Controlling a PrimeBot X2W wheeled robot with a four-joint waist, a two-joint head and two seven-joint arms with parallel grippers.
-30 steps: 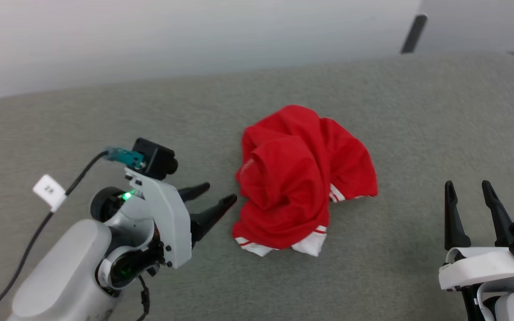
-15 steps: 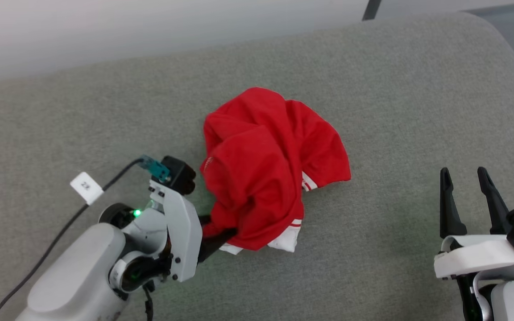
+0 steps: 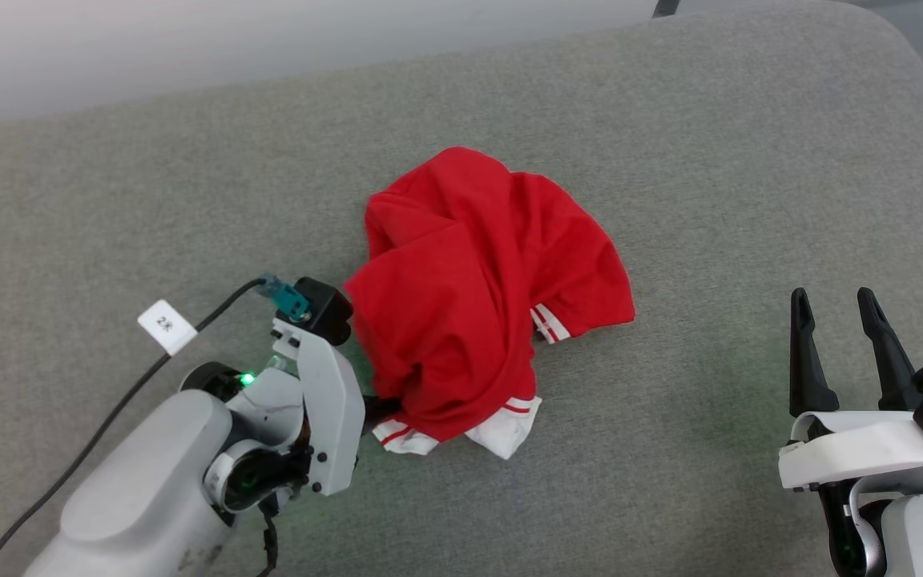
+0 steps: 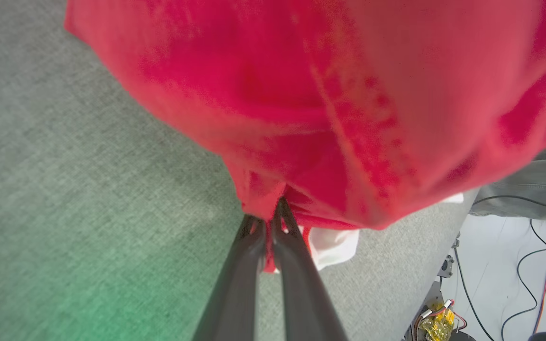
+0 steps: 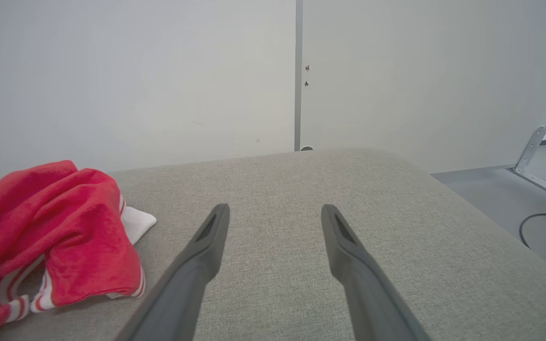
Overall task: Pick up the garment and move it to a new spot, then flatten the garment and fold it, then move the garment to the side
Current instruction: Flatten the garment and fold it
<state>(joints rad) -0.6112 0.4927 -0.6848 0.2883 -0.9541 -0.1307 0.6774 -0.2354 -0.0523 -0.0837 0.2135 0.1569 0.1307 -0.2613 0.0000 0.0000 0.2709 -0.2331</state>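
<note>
Lying crumpled in 1 heap, the garment [image 3: 477, 296] is found near the middle of the grey cushion [image 3: 710, 160] and is judged soft, light and limp, likely to drape when lifted. A fold at its near-left edge is clamped by the left gripper [image 4: 268, 218]; hems or shoulder seams are judged better holds for flattening. The right gripper [image 3: 832, 296] is spread apart, empty, at the near right.

Left gripper [image 4: 269, 222] fingers pressed together, a fold of the red garment [image 4: 330, 104] pinched at the tips. The rest of the cloth is bunched above, close to the lens and blurry. White sleeve piece [image 4: 334, 244] pokes out just right of the fingers. Grey fabric surface [image 4: 88, 189] underneath, green glow [image 4: 64, 308] lower left. Cables [image 4: 533, 265] on pale floor [image 4: 491, 284] past the surface edge, lower right.
</note>
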